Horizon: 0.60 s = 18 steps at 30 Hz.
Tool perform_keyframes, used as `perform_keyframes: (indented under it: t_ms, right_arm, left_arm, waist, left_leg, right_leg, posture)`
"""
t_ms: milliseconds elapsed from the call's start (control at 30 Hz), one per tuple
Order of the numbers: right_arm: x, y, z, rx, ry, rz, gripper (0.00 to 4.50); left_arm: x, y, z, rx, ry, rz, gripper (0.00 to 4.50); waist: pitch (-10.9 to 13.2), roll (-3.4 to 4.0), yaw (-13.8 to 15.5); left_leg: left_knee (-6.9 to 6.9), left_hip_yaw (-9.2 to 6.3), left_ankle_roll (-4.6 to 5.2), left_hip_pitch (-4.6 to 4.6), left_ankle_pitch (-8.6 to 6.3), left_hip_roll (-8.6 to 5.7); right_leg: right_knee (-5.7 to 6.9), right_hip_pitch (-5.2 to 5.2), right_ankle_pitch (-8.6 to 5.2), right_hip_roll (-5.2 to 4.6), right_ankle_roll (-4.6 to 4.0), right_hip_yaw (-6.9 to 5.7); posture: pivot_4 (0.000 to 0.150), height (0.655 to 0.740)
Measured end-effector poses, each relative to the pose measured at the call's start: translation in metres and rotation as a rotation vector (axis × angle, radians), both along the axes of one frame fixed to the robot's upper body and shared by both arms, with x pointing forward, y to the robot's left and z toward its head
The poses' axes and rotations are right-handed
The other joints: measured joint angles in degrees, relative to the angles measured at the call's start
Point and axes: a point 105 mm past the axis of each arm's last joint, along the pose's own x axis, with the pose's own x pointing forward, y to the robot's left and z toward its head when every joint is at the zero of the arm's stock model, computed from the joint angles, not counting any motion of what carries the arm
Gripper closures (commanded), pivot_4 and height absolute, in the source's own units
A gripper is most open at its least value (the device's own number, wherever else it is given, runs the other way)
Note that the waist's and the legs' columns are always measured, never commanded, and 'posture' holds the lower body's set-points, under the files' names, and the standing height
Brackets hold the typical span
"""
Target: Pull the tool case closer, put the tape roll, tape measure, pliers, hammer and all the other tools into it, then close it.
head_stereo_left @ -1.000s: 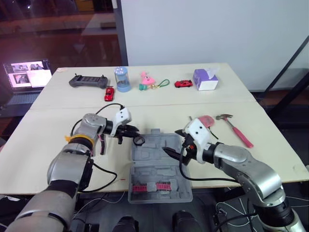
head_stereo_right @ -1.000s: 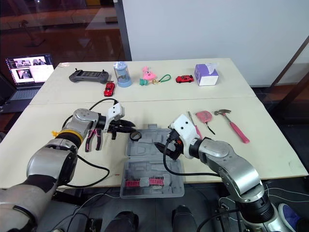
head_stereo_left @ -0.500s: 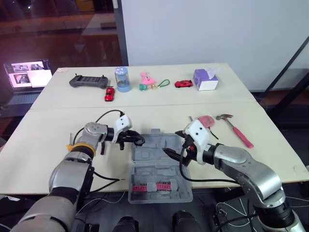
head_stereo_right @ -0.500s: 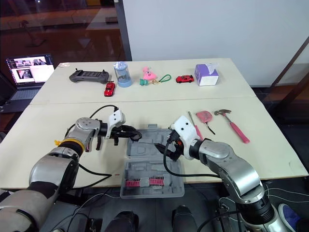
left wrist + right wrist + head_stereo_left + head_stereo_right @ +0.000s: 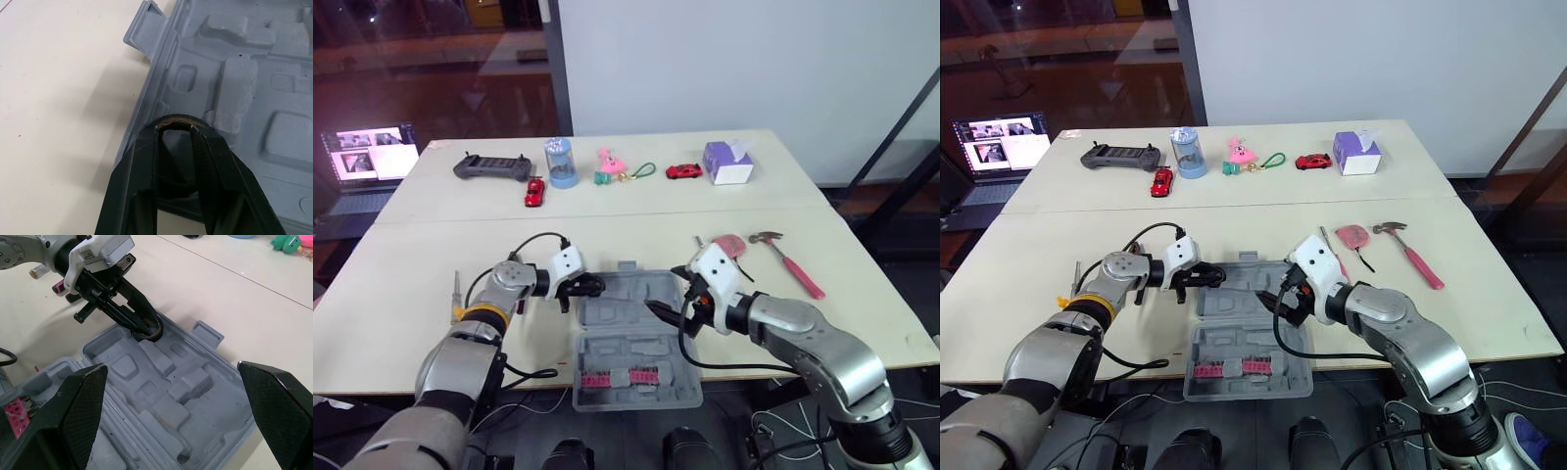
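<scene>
The grey tool case (image 5: 628, 338) lies open at the table's front edge, with a pink bit holder (image 5: 619, 377) in its near half. My left gripper (image 5: 590, 286) is shut on the black tape roll (image 5: 176, 122) and holds it low over the left rim of the case's far half. My right gripper (image 5: 662, 311) hovers open over the case's right side with nothing between its fingers. To the right of the case lie the pink tape measure (image 5: 731, 244) and the pink-handled hammer (image 5: 789, 258). Pink-handled pliers (image 5: 61, 285) lie behind my left arm.
A thin screwdriver (image 5: 1075, 272) lies left of my left arm. Along the far table stand a black controller (image 5: 492, 165), a blue cylinder (image 5: 561, 161), two red toy cars (image 5: 535, 189), pink toys (image 5: 607, 163) and a tissue box (image 5: 729, 162). A laptop (image 5: 370, 152) sits off the far left corner.
My left wrist has dropped lower and flatter toward the table, keeping the tape roll at the case's left rim. The right arm has stayed still.
</scene>
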Motion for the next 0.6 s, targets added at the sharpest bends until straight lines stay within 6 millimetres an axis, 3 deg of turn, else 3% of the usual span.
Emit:
perform_keyframes:
  t_ms: [233, 400, 467, 600]
  right_arm:
    - [0.002, -0.007, 0.003, -0.005, -0.007, -0.014, 0.00]
    - [0.006, -0.015, 0.005, 0.001, -0.008, -0.027, 0.00]
    - [0.009, -0.022, 0.006, -0.003, -0.014, -0.041, 0.00]
    - [0.005, -0.048, 0.002, -0.032, -0.004, -0.093, 0.00]
  left_arm:
    - [0.003, -0.001, 0.010, -0.024, 0.052, -0.007, 3.40]
    - [0.008, -0.001, 0.034, -0.076, 0.045, -0.041, 3.40]
    - [0.010, 0.008, 0.046, -0.107, 0.043, -0.037, 3.40]
    - [0.007, 0.045, 0.077, -0.144, 0.027, -0.010, 3.40]
  waist:
    - [0.0, -0.02, 0.0]
    - [0.0, -0.04, 0.0]
    - [0.0, -0.03, -0.1]
    - [0.0, -0.02, -0.2]
  left_leg:
    - [0.01, 0.00, 0.00, -0.07, 0.00, 0.00]
    - [0.01, 0.00, -0.01, -0.14, 0.00, 0.00]
    - [0.01, -0.01, -0.01, -0.17, 0.01, 0.00]
    - [0.00, 0.00, -0.01, -0.21, 0.00, 0.01]
  right_leg:
    - [-0.01, -0.04, 0.00, 0.00, 0.00, -0.01]
    - [-0.01, -0.09, 0.00, 0.00, 0.00, -0.01]
    - [-0.01, -0.14, 0.00, 0.00, 0.00, -0.01]
    - [0.00, -0.20, 0.00, 0.01, 0.00, 0.00]
  posture:
    - [0.150, 0.7400]
    - [0.150, 0.7400]
    - [0.150, 0.7400]
    - [0.150, 0.7400]
